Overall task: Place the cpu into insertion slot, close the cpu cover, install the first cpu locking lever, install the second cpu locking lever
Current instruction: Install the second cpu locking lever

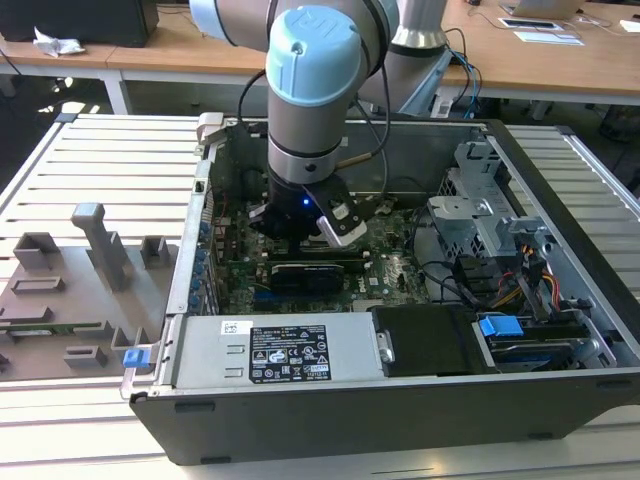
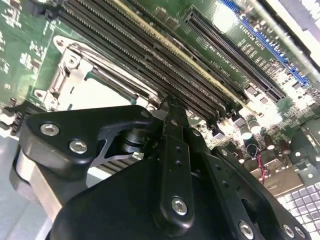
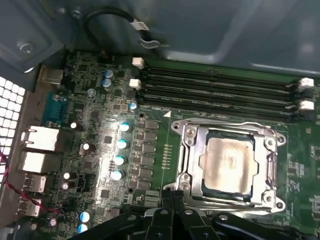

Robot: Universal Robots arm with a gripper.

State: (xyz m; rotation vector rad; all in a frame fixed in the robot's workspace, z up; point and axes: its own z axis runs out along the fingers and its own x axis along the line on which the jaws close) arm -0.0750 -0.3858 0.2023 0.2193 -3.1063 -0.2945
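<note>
CPU sits seated in the insertion slot with the cpu cover lying flat around it in the first wrist view. Your gripper hangs just beside the socket at about seven o'clock from the chip, fingers together, holding nothing. Memory slots run at twelve o'clock of the socket, inside the computer case.

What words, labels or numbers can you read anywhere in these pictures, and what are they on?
White sticker on the grey metal power supply box: print too small to read.
White lettering on the green motherboard: blurred, unreadable.
Silvery-grey square cpu: no readable marking.
</note>
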